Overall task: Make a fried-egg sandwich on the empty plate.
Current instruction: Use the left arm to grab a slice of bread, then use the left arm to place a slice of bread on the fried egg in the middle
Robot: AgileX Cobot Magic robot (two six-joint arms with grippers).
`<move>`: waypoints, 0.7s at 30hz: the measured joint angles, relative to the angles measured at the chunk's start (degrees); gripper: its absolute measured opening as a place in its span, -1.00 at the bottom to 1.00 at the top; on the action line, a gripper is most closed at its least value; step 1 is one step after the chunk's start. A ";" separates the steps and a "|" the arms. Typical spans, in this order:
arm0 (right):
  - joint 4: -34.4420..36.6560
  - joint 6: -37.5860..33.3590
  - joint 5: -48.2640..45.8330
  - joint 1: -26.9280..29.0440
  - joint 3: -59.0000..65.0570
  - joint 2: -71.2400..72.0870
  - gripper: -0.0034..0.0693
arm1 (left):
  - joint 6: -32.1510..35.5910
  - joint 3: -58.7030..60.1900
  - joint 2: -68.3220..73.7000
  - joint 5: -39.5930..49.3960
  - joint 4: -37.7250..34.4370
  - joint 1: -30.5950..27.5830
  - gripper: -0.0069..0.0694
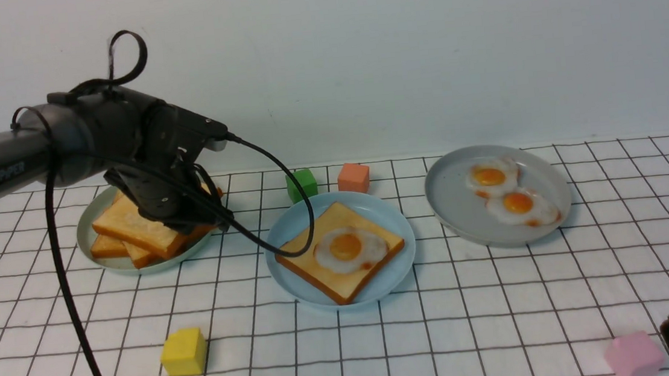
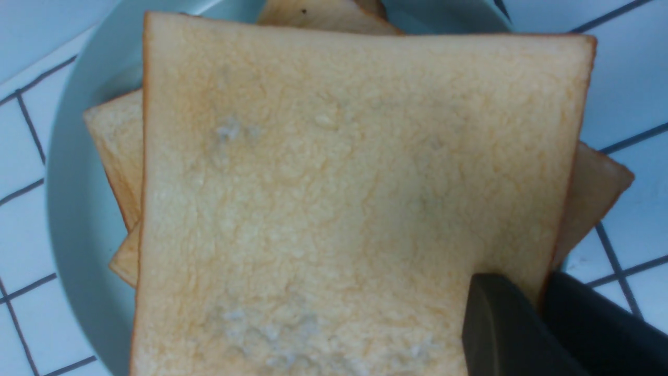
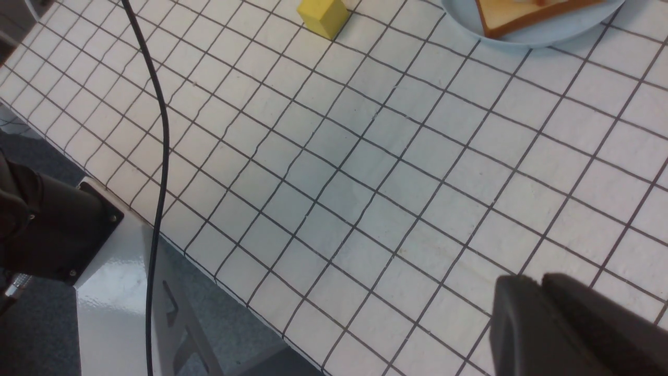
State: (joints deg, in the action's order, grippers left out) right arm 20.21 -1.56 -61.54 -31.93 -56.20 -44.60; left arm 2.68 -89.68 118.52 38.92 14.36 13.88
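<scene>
Where my left tool [image 2: 543, 313] sits: over the pale green plate [image 1: 87, 231] at the left of the bench, with one finger on the face of the top slice [image 2: 334, 188] and the other past its crust. I judge it closed on that edge.
Right tool [image 3: 543, 292]: raised at the near right, fingers together, holding nothing.
Light blue plate [image 1: 399, 264]: mid-bench, with the bottom slice [image 1: 317, 268] lying on it and the fried egg [image 1: 349, 250] on that slice. Only the covering toast is missing.
Risk, grip: I hold the slice near one edge only, so it may droop, twist or slip out on the way across.
Risk, stack: the other slices [image 1: 108, 246] lie fanned under it and touch it, so a skewed lift could drag one off the plate.
Risk, cable [image 1: 285, 174]: it loops from my wrist down to the blue plate and crosses the bottom slice's left corner, just beside the egg. Swinging over could sweep the egg askew.
Risk, placing: a tilted or off-square release would leave the top slice overhanging, or shove the egg sideways.
Risk, blocks: the green block [image 1: 301, 185] and orange block [image 1: 353, 178] stand just behind the blue plate, so an overshoot would knock them.
</scene>
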 joint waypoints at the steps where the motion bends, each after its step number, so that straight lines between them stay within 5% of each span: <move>1: 0.00 0.00 0.00 0.00 0.00 0.00 -0.70 | 0.00 0.00 -0.23 0.00 0.00 0.00 -0.63; 12: -3.79 0.00 -0.32 0.00 0.00 2.91 -0.69 | -0.05 0.00 -11.06 3.10 -0.74 3.54 -0.64; 21: -7.78 0.19 -3.20 0.00 0.00 9.46 -0.68 | -0.05 0.00 -9.88 6.85 -2.90 20.87 -0.64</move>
State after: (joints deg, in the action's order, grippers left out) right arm 12.43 -1.37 -64.74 -31.93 -56.20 -35.14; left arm 2.64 -89.68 108.63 45.77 11.47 34.75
